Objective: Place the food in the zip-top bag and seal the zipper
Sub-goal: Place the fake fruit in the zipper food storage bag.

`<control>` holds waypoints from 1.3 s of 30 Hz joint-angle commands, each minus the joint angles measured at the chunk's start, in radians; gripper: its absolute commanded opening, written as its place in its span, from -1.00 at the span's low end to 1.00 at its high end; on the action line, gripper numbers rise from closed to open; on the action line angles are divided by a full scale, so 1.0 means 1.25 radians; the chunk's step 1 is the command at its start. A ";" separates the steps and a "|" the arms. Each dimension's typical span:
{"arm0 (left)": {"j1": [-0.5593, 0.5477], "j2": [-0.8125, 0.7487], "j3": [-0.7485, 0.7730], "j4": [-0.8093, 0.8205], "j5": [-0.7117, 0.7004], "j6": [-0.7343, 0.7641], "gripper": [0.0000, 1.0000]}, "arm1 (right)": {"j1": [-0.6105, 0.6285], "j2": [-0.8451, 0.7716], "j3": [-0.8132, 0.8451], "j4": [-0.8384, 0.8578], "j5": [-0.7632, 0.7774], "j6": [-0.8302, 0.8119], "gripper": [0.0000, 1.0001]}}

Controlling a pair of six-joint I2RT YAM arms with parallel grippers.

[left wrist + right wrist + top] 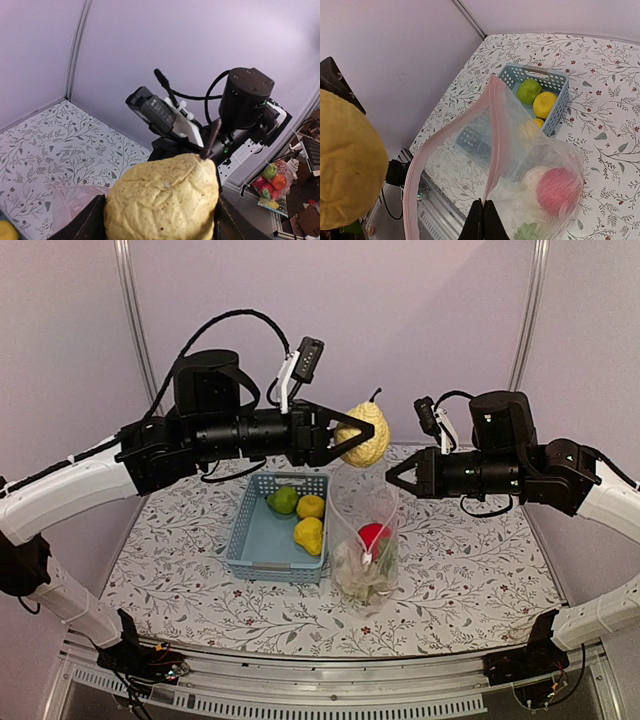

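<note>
Left gripper is clamped on a yellow pear, bumpy skin, dark stem up, held in the air. In the left wrist view the pear fills the bottom of the frame, with a dark finger on each side.

Right gripper is pinched tight on the rim of the bag. In the right wrist view the fingertips meet on the plastic with no gap.

The bag hangs from that pinch with its bottom resting on the table. Its mouth gapes, and the pink zipper is unsealed, its two sides spread apart.

From above, the pear sits at about 12 o'clock of the bag, above the mouth and not inside.

In the bag there is a tomato with a white piece beside it. There is something green at the bottom, too cut off to name.

The basket is at 9 o'clock of the bag, just beside it; contact is unclear. It holds a green fruit at 12 o'clock and two lemons on the 3 o'clock side.
</note>
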 commanded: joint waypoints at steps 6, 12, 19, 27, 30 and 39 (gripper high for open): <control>-0.008 0.078 0.042 -0.230 -0.072 0.003 0.08 | 0.006 -0.007 0.000 0.011 0.014 -0.012 -1.00; -0.008 0.119 0.086 -0.343 -0.087 -0.011 0.08 | 0.006 -0.001 0.004 0.011 0.018 -0.014 -1.00; -0.016 0.139 0.122 -0.422 -0.133 0.005 0.16 | 0.006 0.004 0.011 0.006 0.018 -0.014 -1.00; -0.025 0.137 0.132 -0.440 -0.144 0.023 0.56 | 0.006 0.013 0.017 0.003 0.017 -0.016 -1.00; -0.025 0.138 0.133 -0.438 -0.151 0.022 0.62 | 0.005 0.016 0.019 0.003 0.015 -0.017 -1.00; -0.026 0.135 0.132 -0.434 -0.156 0.025 0.72 | 0.006 0.011 0.016 0.001 0.019 -0.018 -1.00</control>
